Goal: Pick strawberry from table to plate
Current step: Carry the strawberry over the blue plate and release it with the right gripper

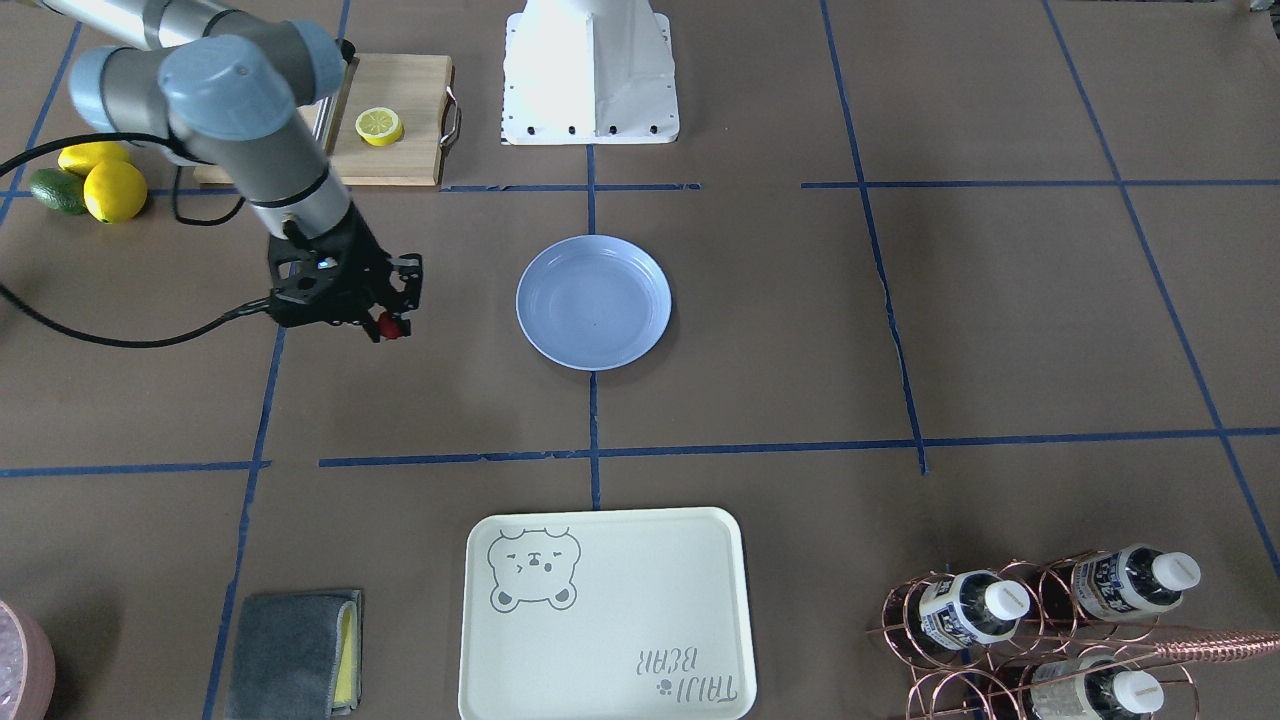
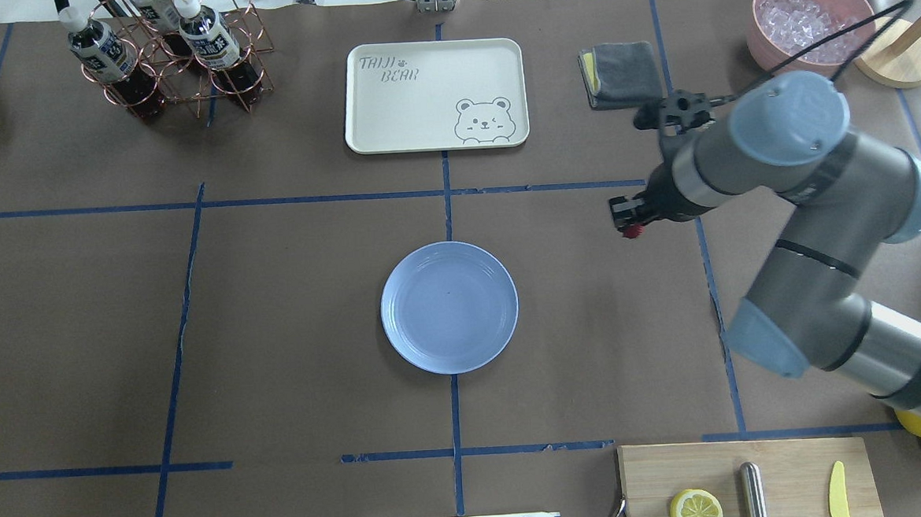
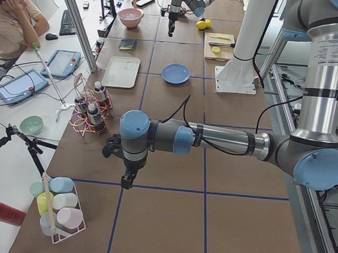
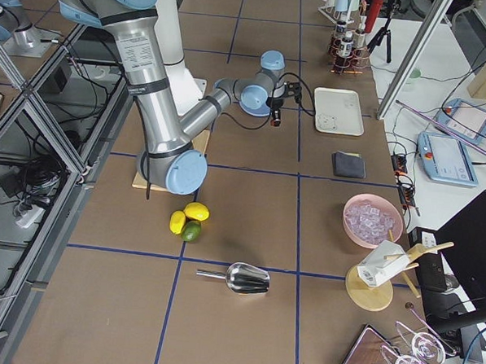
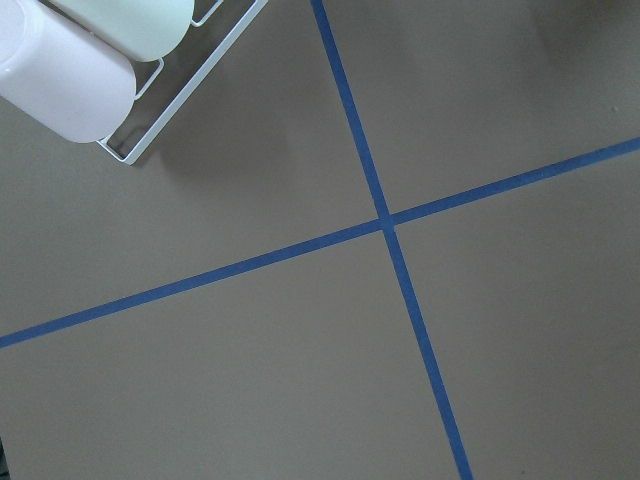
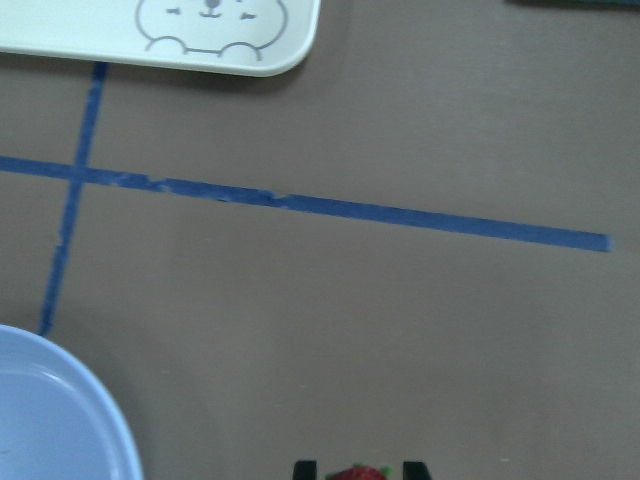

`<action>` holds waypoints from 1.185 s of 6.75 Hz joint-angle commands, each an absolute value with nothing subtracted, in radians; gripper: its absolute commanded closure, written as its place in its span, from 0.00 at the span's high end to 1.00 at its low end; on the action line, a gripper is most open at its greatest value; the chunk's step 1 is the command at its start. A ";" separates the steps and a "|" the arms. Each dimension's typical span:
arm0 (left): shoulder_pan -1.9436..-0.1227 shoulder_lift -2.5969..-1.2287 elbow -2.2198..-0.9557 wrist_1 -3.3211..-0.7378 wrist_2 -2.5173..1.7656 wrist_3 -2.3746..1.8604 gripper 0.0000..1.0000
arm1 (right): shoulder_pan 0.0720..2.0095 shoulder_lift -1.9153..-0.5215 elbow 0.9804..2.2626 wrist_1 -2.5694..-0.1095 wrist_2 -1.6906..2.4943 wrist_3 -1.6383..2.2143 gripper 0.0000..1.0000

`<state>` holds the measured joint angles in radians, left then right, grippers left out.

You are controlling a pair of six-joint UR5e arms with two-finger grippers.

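Note:
My right gripper (image 1: 388, 325) hangs above the brown-paper table (image 1: 800, 330), shut on the small dark red strawberry (image 1: 392, 327). Overhead, the strawberry (image 2: 631, 232) shows under the right gripper (image 2: 629, 220), well to the right of the light blue plate (image 2: 449, 306). The plate (image 1: 593, 302) is empty. In the right wrist view the strawberry (image 6: 358, 472) peeks between the two fingertips at the bottom edge, with the plate's rim (image 6: 120, 425) at lower left. My left gripper (image 3: 127, 183) shows only in the exterior left view, over bare table; I cannot tell its state.
A cream bear tray (image 2: 434, 94), a grey cloth (image 2: 624, 72) and a copper bottle rack (image 2: 166, 53) line the far side. A cutting board (image 2: 787, 470) with a lemon half is near the base. Lemons and an avocado (image 1: 95, 180) lie beside it. A cup rack (image 5: 110, 60) is near my left wrist.

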<state>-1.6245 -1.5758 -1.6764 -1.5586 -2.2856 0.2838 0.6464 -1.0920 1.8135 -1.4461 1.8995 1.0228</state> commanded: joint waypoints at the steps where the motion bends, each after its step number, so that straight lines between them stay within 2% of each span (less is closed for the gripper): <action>1: -1.624 -1.577 -1.675 -1.559 -2.286 0.284 1.00 | 0.501 -0.869 1.674 -1.529 1.737 1.184 0.00; 3: -1.624 -1.575 -1.674 -1.560 -2.286 0.284 1.00 | 0.413 -0.766 1.527 -1.526 1.640 1.254 0.00; 4: -1.624 -1.575 -1.674 -1.560 -2.286 0.284 1.00 | 0.393 -0.752 1.494 -1.528 1.628 1.258 0.00; 8: -1.624 -1.575 -1.671 -1.560 -2.306 0.284 1.00 | 0.361 -0.772 1.493 -1.534 1.621 1.261 0.00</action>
